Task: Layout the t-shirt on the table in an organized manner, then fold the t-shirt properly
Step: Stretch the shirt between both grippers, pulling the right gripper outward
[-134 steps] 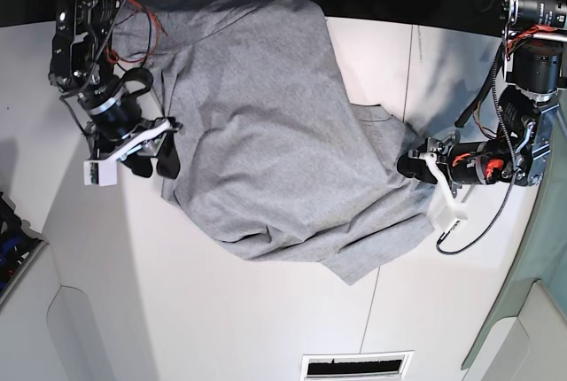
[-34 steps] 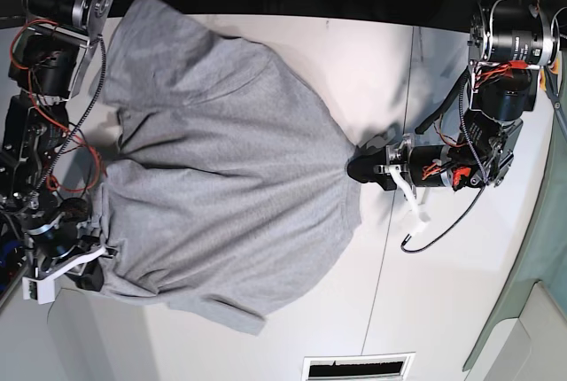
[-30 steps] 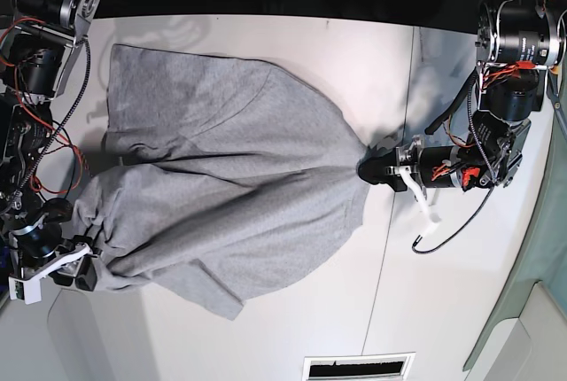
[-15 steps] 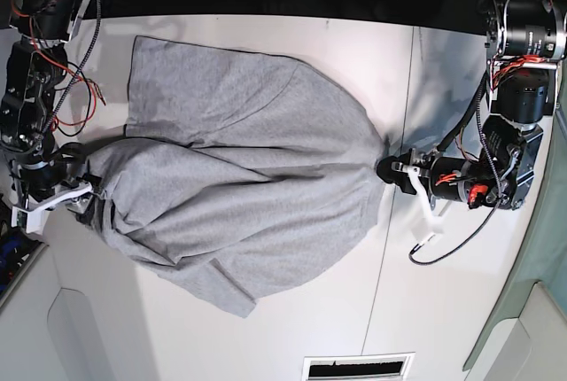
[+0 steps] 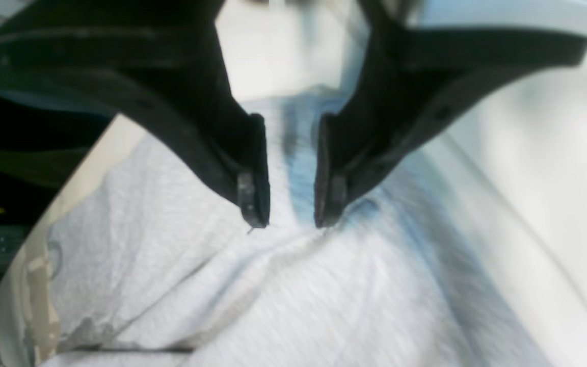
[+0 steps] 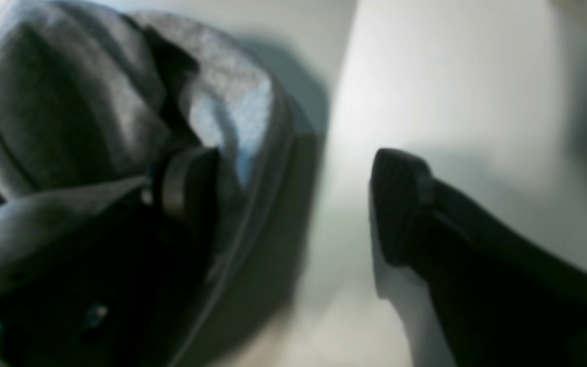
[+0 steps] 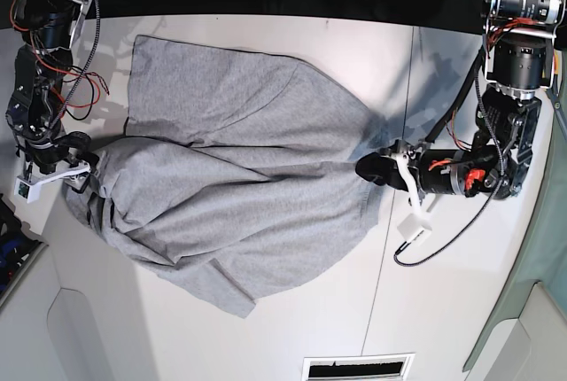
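No readable writing or brand on any view. One t-shirt, heather-grey knit, lies rumpled w/ long creases across the white bench, plain side up; thin dark seam line runs down the bench on the base view's right. Two arms. Left gripper: black jaws nearly together, a narrow gap betw. tips, hovering empty over the shirt. Right gripper: jaws spread wide, one pad against the bunched fabric, the other clear over bare bench. Wrist views blurred.

Black fingers, red cables
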You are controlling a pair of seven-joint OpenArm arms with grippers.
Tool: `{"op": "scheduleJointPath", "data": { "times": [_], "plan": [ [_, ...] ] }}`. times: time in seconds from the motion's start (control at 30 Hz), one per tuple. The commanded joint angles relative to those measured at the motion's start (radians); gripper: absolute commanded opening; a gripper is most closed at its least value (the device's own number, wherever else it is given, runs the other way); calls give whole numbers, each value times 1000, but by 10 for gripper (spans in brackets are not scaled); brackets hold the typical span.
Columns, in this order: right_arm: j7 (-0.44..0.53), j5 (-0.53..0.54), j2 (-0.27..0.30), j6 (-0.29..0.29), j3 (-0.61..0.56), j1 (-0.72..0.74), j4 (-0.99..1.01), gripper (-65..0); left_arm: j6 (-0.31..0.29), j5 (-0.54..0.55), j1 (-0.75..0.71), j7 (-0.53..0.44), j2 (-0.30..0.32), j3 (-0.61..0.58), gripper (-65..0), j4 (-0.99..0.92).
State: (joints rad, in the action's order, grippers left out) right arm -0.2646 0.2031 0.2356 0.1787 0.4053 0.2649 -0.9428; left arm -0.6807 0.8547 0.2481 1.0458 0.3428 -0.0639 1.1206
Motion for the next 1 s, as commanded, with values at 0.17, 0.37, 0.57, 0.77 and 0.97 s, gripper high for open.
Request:
{"op": "scheduleJointPath", "data": {
  "times": [0.17,0.37,0.57,0.77,0.97],
  "plan": [
    [23,37,-1,101,-5,26,33,-225,-8,-111,-62,-131,-57,4,-458,2],
    [25,40,-14,107,-20,26,51,-650,48,-210,-63,-175,-89,4,-506,-89],
    [15,2,-8,117,-4,23,-101,-650,71,-328,-63,-189,-78,4,-650,-180],
    [-169,3,3,104,23,20,-400,-650,71,-362,-61,-190,-9,4,-650,-194],
    [-209,24,26,104,29,20,-557,-650,71,-409,-43,-190,60,4,-650,-194]
  ]
}}
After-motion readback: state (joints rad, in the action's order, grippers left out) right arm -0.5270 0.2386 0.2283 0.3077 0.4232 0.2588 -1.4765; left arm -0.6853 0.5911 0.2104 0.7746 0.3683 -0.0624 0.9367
